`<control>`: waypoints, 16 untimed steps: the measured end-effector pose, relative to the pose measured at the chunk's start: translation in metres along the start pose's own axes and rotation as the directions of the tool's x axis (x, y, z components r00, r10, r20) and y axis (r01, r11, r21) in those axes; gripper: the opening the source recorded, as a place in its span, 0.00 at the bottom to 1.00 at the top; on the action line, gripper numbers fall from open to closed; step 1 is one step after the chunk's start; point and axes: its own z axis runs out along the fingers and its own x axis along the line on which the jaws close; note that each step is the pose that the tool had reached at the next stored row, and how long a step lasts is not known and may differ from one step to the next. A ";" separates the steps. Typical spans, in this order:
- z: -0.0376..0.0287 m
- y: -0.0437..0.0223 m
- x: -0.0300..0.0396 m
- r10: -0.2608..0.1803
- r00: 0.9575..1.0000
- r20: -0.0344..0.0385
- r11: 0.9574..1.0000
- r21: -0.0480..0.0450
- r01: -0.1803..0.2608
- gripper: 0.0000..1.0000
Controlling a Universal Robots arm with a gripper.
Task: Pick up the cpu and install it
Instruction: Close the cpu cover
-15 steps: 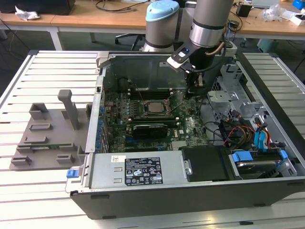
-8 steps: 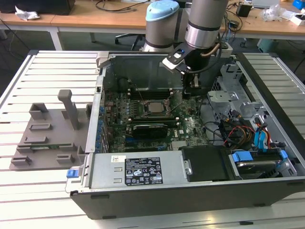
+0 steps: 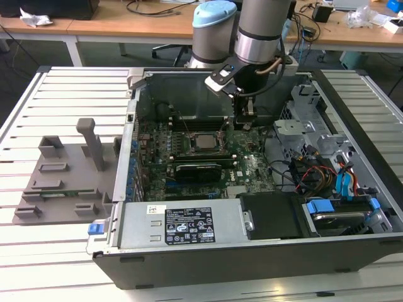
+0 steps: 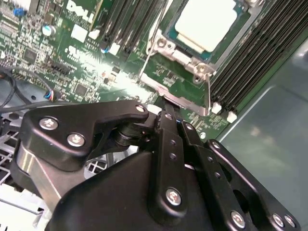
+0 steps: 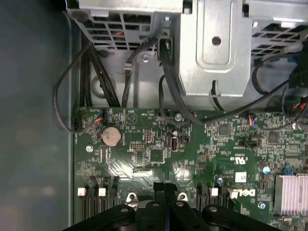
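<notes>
Silvery-grey top up, the cpu [image 3: 203,141] lay flat in the motherboard socket [image 4: 191,63] inside the open case, edges square to the frame, too square to show a long axis. The gripper [image 3: 245,124] hung just to the exterior view's right, jaws together and apparently empty. Good seating likely demanded level, straight-down contact, with no sideways drag.

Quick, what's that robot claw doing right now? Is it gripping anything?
Gripper: closed, empty as far as shows; the cpu lies apart from it.
</notes>
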 end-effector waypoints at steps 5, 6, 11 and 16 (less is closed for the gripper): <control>0.0002 -0.0086 0.0002 0.000 1.000 0.000 1.000 0.000 0.000 0.11; 0.0003 -0.0101 0.0003 0.000 1.000 0.000 1.000 0.000 0.000 0.11; 0.0004 -0.0152 0.0004 0.000 1.000 0.000 1.000 0.000 0.000 0.11; 0.0005 -0.0207 0.0005 0.000 1.000 0.000 1.000 0.000 0.000 0.11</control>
